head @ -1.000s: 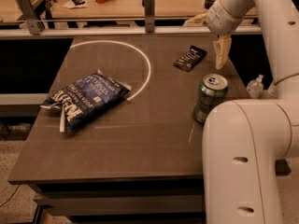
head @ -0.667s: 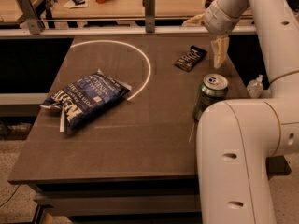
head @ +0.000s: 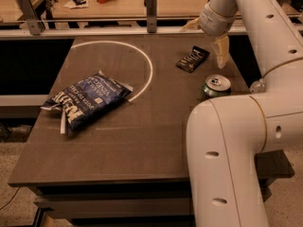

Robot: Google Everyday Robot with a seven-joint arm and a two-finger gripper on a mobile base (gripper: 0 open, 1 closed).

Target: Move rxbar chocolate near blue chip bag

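The robot's arm point(head: 226, 160) fills the right side of the view. A thick white segment rises in the foreground, bends at an elbow at the right edge, and a slimmer link runs up and back to the top of the frame. From there the wrist turns down and leftward over the far right part of the table point(head: 142, 141).

The end effector point(head: 221, 54) hangs below the wrist as a pale tan piece pointing down at the table. It sits just to the right of the rxbar chocolate point(head: 193, 59) and a little apart from it. Whether it is open or closed cannot be told from this angle, and it holds nothing visible.

The rxbar chocolate lies flat on the table near the far right corner, turned diagonally. A green soda can point(head: 215, 86) stands upright nearer the camera, partly hidden by the arm's foreground segment.

The blue chip bag point(head: 87, 100) lies crumpled on the left half of the table, well apart from the bar. A white curved line point(head: 149, 70) painted on the table runs between them, its lower end close to the bag's right corner.
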